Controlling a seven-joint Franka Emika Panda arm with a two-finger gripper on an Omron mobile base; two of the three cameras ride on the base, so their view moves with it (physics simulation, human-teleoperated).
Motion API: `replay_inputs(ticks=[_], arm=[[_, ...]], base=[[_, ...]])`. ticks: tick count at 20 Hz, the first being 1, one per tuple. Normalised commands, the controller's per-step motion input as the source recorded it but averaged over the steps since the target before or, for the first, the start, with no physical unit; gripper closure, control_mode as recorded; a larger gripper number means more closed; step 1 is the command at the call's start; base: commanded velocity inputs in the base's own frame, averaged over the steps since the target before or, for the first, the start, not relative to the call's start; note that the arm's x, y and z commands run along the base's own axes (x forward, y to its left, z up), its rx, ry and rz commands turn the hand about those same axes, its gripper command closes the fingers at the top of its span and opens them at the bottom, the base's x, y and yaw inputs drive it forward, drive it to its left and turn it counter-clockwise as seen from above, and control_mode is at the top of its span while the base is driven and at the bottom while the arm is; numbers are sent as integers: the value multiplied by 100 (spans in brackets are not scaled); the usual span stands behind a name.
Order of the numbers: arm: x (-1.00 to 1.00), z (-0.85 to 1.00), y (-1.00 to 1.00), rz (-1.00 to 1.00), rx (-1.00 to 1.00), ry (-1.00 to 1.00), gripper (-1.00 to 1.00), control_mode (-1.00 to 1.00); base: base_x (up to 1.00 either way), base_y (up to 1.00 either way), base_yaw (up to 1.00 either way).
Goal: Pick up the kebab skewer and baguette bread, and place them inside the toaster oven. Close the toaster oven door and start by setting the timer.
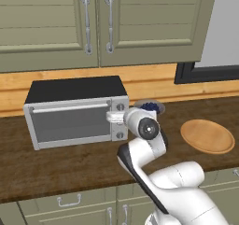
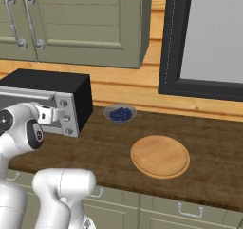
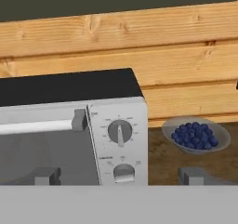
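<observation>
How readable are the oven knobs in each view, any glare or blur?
Hand view: top knob crisp, no glare, the one below cut by the gripper. Left base view: the arm overlaps the toaster oven panel. Right base view: knobs small and soft.

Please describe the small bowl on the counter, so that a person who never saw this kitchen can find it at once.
Start from the toaster oven, the silver box with a black top on the dark wooden counter. Just to its right, near the wooden back wall, stands the bowl. It is small, grey and full of dark blue berries, unlike the flat, bare round wooden board lying nearer the counter's front edge.
</observation>
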Motion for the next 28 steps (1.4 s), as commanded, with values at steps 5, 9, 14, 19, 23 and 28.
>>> replay_inputs(ticks=[5, 9, 14, 19, 23, 28], arm=[[21, -19, 0, 0, 0, -11, -100, -100], [2, -24, 0, 0, 0, -3, -100, -100], [1, -17, 0, 0, 0, 0, -100, -100], [0, -8, 0, 0, 0, 0, -100, -100], [0, -38, 0, 0, 0, 0, -100, -100], [-1, -28, 0, 0, 0, 7, -100, -100]], base=[[0, 0, 0], [0, 0, 0], [0, 0, 0], [0, 0, 0], [0, 0, 0], [0, 0, 0]])
